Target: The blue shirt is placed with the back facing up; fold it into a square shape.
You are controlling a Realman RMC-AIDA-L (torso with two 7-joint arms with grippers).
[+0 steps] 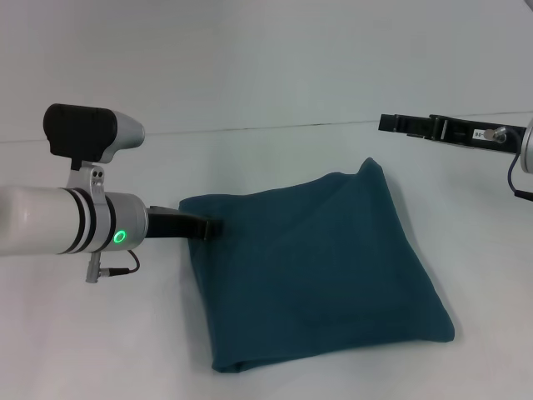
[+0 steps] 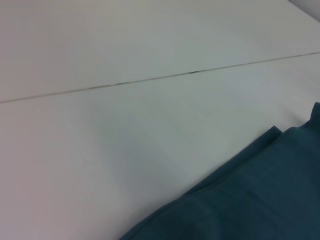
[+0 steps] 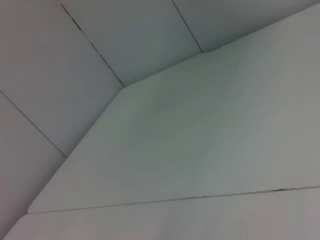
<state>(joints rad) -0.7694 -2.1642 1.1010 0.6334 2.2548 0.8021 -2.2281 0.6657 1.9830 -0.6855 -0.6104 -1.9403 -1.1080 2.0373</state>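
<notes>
while the left tool (image 1: 212, 229) sits at the left edge of the folded dark teal-blue knit shirt (image 1: 312, 267) mid-worktop (image 1: 83, 333), its grip unreadable, a snagged withdrawal could undo the square; the right tool (image 1: 391, 123) idles raised and empty, whether open or closed also unreadable.

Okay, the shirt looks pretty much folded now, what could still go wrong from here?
The left gripper sits at the far-left corner of the blue shirt. If it is pinching fabric when it pulls away, it may drag that corner and spoil the square.

The far corner near the right gripper stands up in a peak and the edges look uneven, so the fold could slump or spring open on the white table.
</notes>
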